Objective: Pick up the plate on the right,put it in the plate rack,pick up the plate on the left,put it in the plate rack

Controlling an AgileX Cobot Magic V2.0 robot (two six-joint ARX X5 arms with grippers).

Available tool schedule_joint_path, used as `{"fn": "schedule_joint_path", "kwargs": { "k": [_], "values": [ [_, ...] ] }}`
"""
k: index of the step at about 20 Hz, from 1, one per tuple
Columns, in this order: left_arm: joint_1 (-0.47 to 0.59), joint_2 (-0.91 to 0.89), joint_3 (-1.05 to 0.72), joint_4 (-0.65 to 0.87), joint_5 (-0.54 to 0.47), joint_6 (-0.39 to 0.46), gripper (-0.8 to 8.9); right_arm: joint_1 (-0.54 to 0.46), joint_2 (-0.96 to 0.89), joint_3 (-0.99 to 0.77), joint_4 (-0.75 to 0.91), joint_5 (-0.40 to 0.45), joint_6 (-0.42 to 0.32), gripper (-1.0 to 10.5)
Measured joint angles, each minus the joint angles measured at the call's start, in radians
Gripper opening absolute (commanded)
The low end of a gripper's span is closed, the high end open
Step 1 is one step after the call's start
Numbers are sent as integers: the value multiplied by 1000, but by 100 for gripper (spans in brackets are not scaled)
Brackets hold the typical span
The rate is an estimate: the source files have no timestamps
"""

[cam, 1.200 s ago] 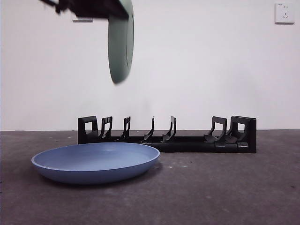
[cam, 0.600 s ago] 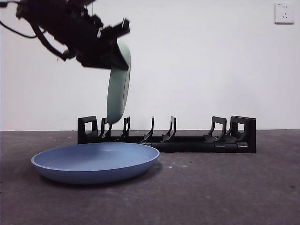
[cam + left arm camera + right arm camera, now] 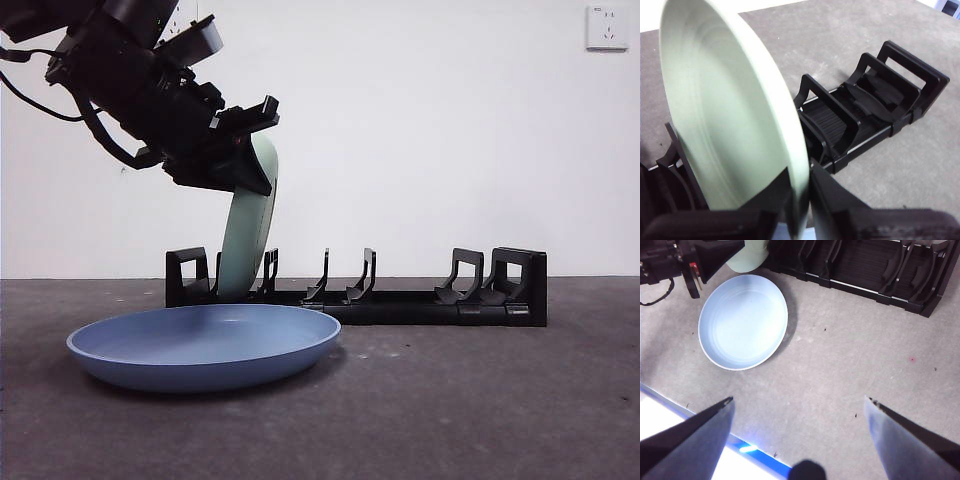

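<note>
My left gripper [image 3: 248,160] is shut on the upper rim of a pale green plate [image 3: 244,240], which it holds on edge and slightly tilted. The plate's lower rim reaches down between the prongs near the left end of the black plate rack [image 3: 400,305]. From the left wrist, the green plate [image 3: 725,115] fills the space ahead of the left gripper [image 3: 800,200], and the rack [image 3: 875,100] stretches away behind it. A blue plate [image 3: 205,345] lies flat on the table in front of the rack's left part. My right gripper [image 3: 800,400] hangs open high over the table, empty.
The right wrist view shows the blue plate [image 3: 742,322], the rack [image 3: 865,265], the green plate [image 3: 747,257] and the left arm [image 3: 685,260]. The table's bright front edge [image 3: 690,430] runs close below. A wall socket [image 3: 607,27] sits high on the back wall.
The left gripper came down with the green plate, from high above the rack to its left end. The plate's lower rim now sits between the prongs. The blue plate stayed put.
</note>
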Motion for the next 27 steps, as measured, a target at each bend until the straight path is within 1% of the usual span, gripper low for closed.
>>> {"fn": "schedule_joint_path", "kwargs": {
  "k": [2, 7, 10, 14, 16, 17, 19, 20, 22, 24, 26, 27],
  "values": [
    [1, 0, 1, -14, 0, 11, 226, 0, 0, 0, 0, 0, -3, 442],
    [2, 0, 1, -29, 9, 22, 229, 0, 0, 0, 0, 0, -5, 442],
    [2, -15, 1, -42, 48, 23, 230, 0, 0, 0, 0, 0, -5, 442],
    [2, -129, 1, -89, 50, 26, 230, 0, 0, 0, 15, -1, -6, 442],
    [2, -211, 1, -158, 50, 41, 237, 0, 0, 0, 33, 0, -6, 442],
    [2, -257, 1, -204, 51, 58, 290, 0, 2, 0, 42, -1, -5, 442],
    [0, -370, 1, -311, 55, 103, 387, 0, 21, 0, 57, -21, -3, 442],
    [-3, -434, 1, -374, 57, 138, 415, 7, 40, 0, 70, -32, -2, 442],
    [-18, -566, 3, -527, 58, 234, 415, 43, 94, 0, 113, -33, 9, 442],
    [-31, -688, 4, -689, 56, 352, 415, 97, 163, 0, 164, -33, 27, 442],
    [-45, -776, 4, -805, 42, 442, 415, 149, 237, 0, 210, -29, 43, 442],
    [-52, -813, 4, -853, 26, 475, 415, 177, 281, 0, 236, -10, 51, 442]
  ]
}}
